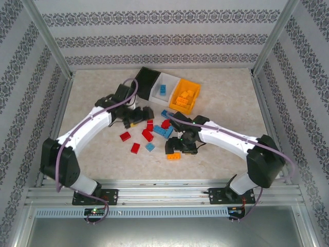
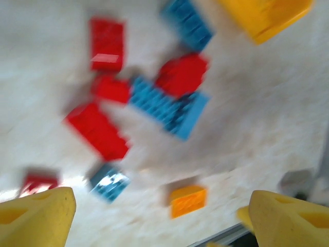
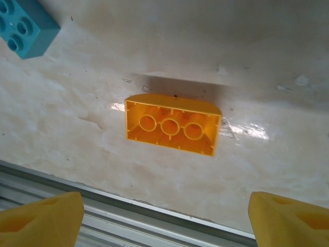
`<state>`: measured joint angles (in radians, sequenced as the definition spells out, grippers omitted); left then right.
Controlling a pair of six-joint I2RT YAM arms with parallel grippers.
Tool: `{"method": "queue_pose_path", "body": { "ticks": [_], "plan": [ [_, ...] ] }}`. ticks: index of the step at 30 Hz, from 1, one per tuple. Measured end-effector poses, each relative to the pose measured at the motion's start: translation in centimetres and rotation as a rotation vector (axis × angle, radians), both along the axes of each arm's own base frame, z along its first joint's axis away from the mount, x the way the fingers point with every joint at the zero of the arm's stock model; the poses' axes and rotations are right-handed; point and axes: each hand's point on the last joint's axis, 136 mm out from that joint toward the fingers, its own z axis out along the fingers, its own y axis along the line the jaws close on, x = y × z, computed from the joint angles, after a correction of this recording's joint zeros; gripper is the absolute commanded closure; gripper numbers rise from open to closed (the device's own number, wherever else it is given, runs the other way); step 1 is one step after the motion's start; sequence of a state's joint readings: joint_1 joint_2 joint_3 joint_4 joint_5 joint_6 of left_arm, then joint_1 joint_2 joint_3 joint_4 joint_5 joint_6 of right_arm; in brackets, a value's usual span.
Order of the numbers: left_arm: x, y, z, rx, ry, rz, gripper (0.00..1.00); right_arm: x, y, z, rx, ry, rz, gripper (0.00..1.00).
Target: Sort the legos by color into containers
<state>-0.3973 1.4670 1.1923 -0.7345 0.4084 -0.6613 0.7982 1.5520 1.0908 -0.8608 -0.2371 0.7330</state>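
Note:
Loose legos lie mid-table: red ones (image 1: 125, 136), blue ones (image 1: 163, 130) and an orange one (image 1: 174, 156). The containers stand in a row at the back: black (image 1: 145, 81), white (image 1: 163, 88) with a blue brick in it, orange (image 1: 185, 96) holding orange bricks. My left gripper (image 1: 138, 118) hangs open over the pile; its blurred wrist view shows red bricks (image 2: 97, 128), blue bricks (image 2: 167, 105) and an orange brick (image 2: 188, 200), with nothing inside the left gripper (image 2: 160, 216). My right gripper (image 1: 177, 147) is open above an upturned orange brick (image 3: 172, 125), and the right gripper (image 3: 164, 218) holds nothing.
The table's metal front rail (image 3: 128, 216) runs just below the orange brick. A blue brick (image 3: 23, 25) lies to its upper left. A corner of the orange bin (image 2: 267, 18) shows past the pile. Patterned walls close in the table on three sides.

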Motion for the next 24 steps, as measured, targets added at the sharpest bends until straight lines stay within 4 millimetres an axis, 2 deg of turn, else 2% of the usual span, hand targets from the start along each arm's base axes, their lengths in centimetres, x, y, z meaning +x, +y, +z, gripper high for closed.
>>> {"method": "queue_pose_path", "body": {
  "ticks": [4,7,18,24],
  "plan": [
    [-4.4,3.0,-1.7,0.067,0.027,0.016,0.07,0.1,1.1,-0.9,-0.026,0.015,0.037,0.15],
    [-5.9,4.2,-1.6,0.082,0.007,0.034,0.06,0.1,1.4,-1.7,-0.049,0.024,0.060,0.15],
    [-6.9,5.1,-1.5,0.083,-0.014,0.069,0.05,-0.2,1.0,-4.3,-0.139,0.051,0.097,0.21],
    [-6.9,5.1,-1.5,0.078,-0.007,0.082,0.04,0.2,0.8,-5.3,-0.177,0.047,0.094,0.29]
  ]
}}
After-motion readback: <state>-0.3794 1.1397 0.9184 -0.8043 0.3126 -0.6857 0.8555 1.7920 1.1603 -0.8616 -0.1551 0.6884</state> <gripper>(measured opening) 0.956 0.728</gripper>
